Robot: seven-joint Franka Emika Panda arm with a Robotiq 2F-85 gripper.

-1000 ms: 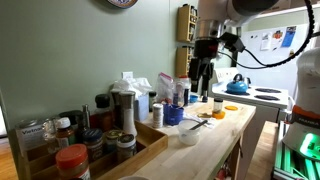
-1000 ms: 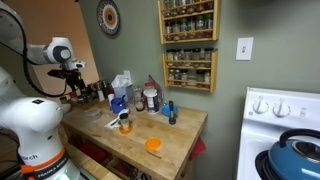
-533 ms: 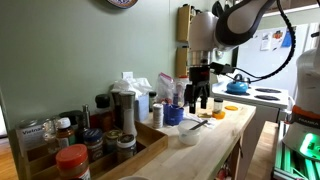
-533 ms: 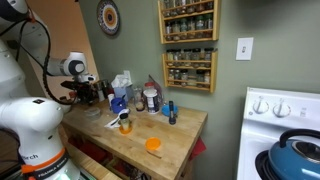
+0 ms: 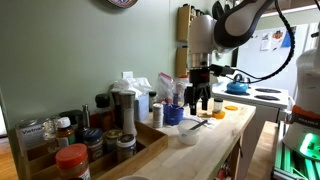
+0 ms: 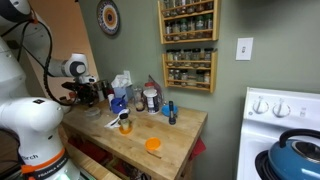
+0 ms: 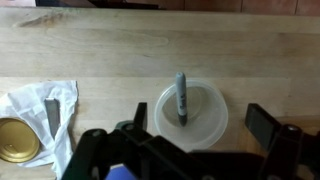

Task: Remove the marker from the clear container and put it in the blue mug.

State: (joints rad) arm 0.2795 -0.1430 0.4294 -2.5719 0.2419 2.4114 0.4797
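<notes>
The marker (image 7: 181, 97) stands tilted inside the clear container (image 7: 205, 128) on the wooden counter, seen from above in the wrist view. My gripper (image 7: 200, 125) is open, with its fingers on either side of the container and above it, holding nothing. In both exterior views my gripper (image 5: 200, 102) (image 6: 85, 95) hangs over the counter. The clear container (image 5: 184, 137) shows faintly below it. The squat dark-blue mug (image 5: 172, 115) (image 6: 118, 104) stands near the wall beside my gripper.
A crumpled napkin (image 7: 45, 105) and a gold lid (image 7: 18, 140) lie beside the container. A jar (image 5: 217, 105) and an orange lid (image 6: 153, 145) sit on the counter. A crate of spice jars (image 5: 90, 140) fills one end. A blue kettle (image 5: 237, 85) sits on the stove.
My arm has come down toward the counter over the last second and has barely moved in the last half second. The marker is still in the container.
</notes>
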